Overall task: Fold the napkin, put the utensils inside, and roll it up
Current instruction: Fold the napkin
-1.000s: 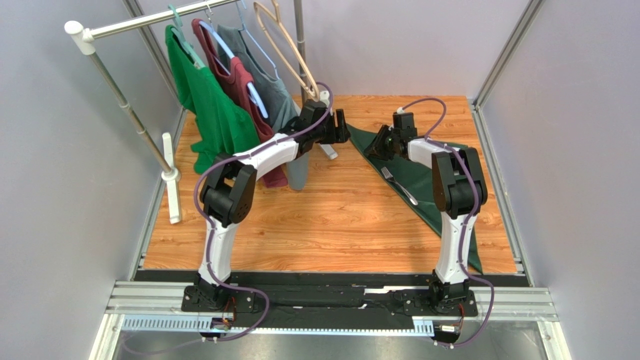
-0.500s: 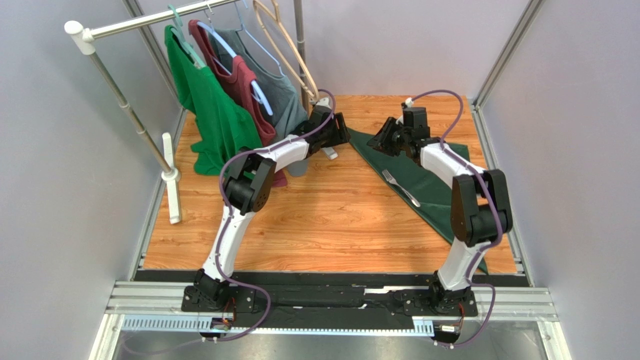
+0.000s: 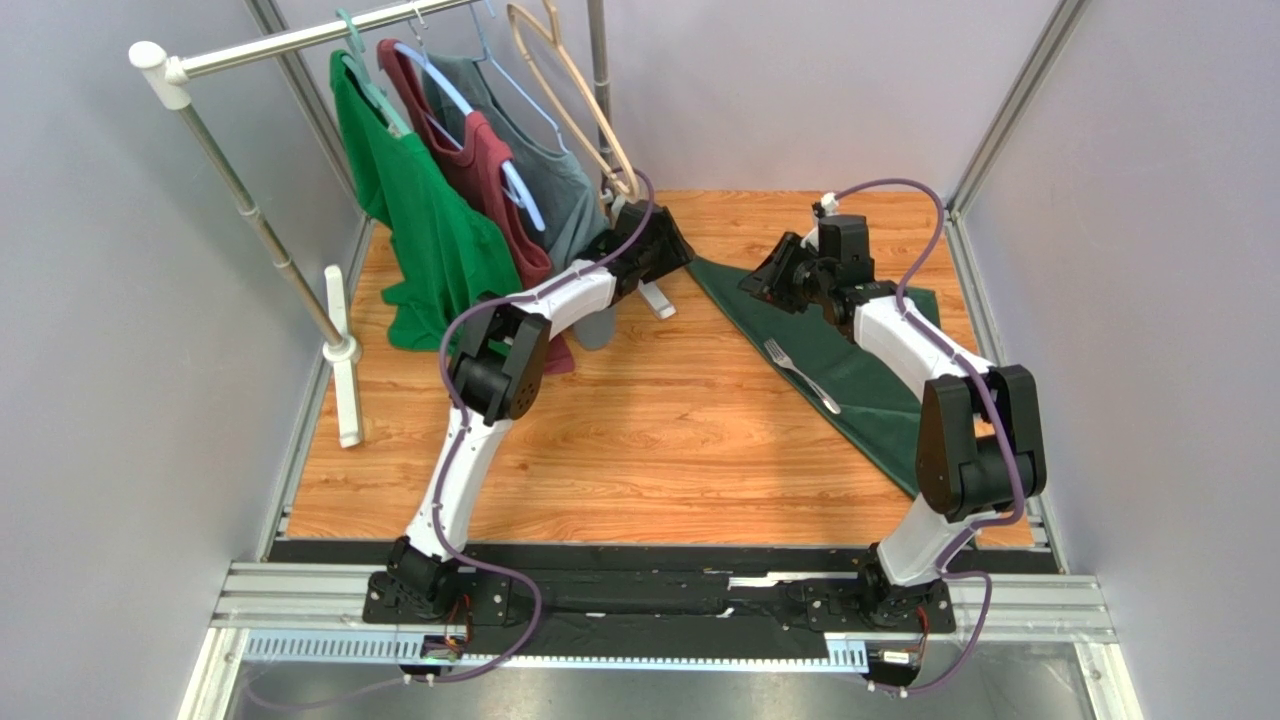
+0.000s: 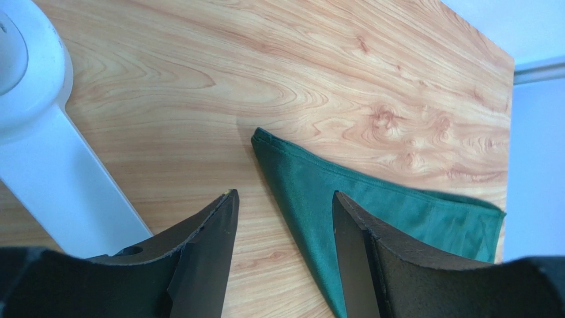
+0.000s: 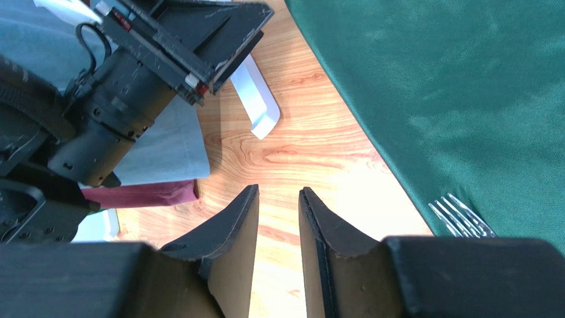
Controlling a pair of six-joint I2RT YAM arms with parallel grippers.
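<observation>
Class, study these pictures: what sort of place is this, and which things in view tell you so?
Most likely a robotics test cell, not a home: plain grey panel walls box in a wood-grain table, two arms are bolted to a metal rail, and a clothes rack stands by.

Wooden table (image 3: 661,435) bears napkin (image 3: 869,402) and rack foot (image 3: 349,405).
</observation>
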